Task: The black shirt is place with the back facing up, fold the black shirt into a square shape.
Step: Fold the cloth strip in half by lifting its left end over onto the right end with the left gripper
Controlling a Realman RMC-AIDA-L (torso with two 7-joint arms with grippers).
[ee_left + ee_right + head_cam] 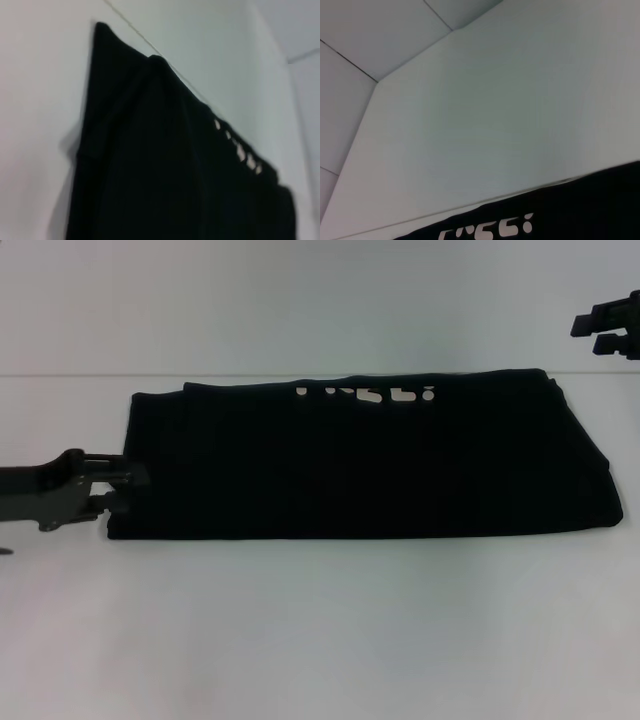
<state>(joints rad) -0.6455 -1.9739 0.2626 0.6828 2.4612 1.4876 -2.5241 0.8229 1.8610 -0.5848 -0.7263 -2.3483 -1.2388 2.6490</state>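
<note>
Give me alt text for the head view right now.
The black shirt lies folded into a long band across the white table, white print showing along its far edge. The left claw sits at its left end; the right claw hangs far right, clear of it.

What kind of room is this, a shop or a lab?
Probably a lab test bench: a bare white table, one black shirt folded into a long band, and robot grippers, left at its end, right raised.

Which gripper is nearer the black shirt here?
Left. The left gripper is at the black shirt's left edge; the right gripper hovers apart, beyond its far right corner.
</note>
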